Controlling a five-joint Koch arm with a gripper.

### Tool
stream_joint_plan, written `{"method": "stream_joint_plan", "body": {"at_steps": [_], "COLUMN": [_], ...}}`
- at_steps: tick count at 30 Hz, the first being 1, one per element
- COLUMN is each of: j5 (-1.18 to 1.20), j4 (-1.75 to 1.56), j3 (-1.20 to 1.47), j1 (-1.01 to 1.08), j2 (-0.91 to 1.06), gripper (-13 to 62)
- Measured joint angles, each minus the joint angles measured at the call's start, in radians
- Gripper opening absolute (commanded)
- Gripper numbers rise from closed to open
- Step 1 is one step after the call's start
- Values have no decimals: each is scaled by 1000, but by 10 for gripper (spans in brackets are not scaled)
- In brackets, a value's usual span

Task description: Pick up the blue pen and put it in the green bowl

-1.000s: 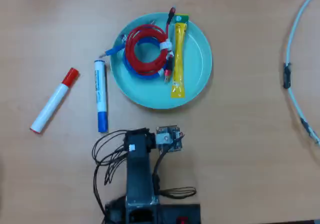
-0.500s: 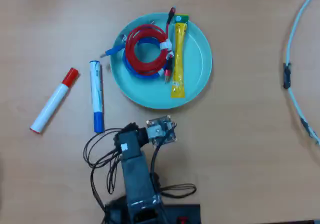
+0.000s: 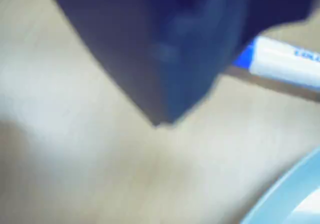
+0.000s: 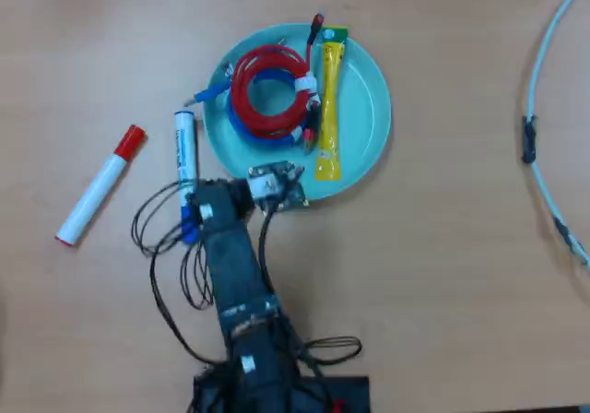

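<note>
The blue pen (image 4: 185, 148) lies lengthwise on the table just left of the green bowl (image 4: 365, 109). Its lower blue end is just left of my arm. My gripper (image 4: 197, 206) sits just right of that lower end, at the bowl's near-left rim. The wrist view is blurred. One dark jaw comes down from the top, with the blue pen (image 3: 282, 60) behind it at upper right. The bowl's rim (image 3: 294, 190) shows at lower right. The second jaw is not visible, so I cannot tell how the jaws stand.
The bowl holds coiled red and blue cables (image 4: 269, 93) and a yellow sachet (image 4: 329, 109). A red-capped white marker (image 4: 97, 187) lies left of the pen. A white cable (image 4: 542, 100) curves along the right edge. My arm's loose wires (image 4: 161, 247) hang left of it.
My arm has stretched forward and to the left from the near edge, and the gripper is now just right of the pen's lower blue end. The pen shifted slightly sideways.
</note>
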Motion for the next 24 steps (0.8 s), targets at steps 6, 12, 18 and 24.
{"method": "stream_joint_plan", "body": {"at_steps": [6, 12, 18, 24], "j5": [-66, -104, -176, -270], "j4": [2, 2, 2, -17], "j3": [-2, -75, -161, -161], "j1": [-25, -91, -124, -176], "j2": [-12, -54, -149, -181], "gripper": [229, 298, 373, 457]}}
